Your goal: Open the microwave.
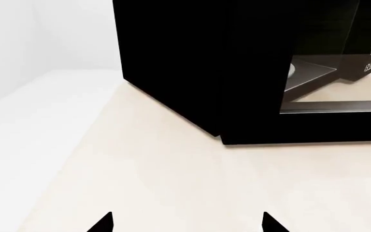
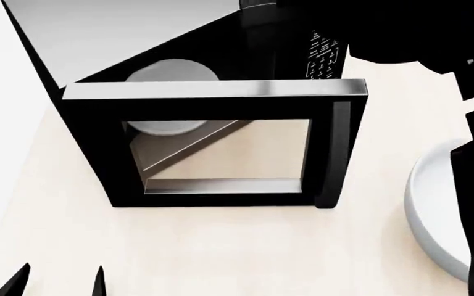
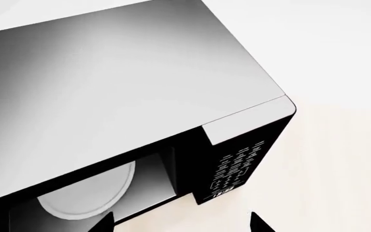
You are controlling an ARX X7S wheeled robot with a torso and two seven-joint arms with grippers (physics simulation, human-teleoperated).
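The black microwave [image 2: 121, 31] with a grey top stands at the back of the beige counter. Its glass-windowed door [image 2: 220, 154] is swung partly open and faces me, with the vertical black handle [image 2: 333, 154] at its right edge. The white turntable plate [image 2: 171, 71] and the keypad [image 2: 323, 55] show behind it. My left gripper [image 2: 60, 282] is open and empty, low at the front left, apart from the door; the left wrist view shows it [image 1: 187, 224] short of the microwave [image 1: 172, 58]. My right gripper [image 3: 180, 223] is open and empty in front of the microwave's open front, near the keypad [image 3: 237, 169].
A white bowl [image 2: 434, 209] sits on the counter [image 2: 220, 246] to the right of the open door. My black right arm [image 2: 434, 31] fills the upper right and right edge of the head view. The counter's left edge meets a white surface [image 1: 31, 121].
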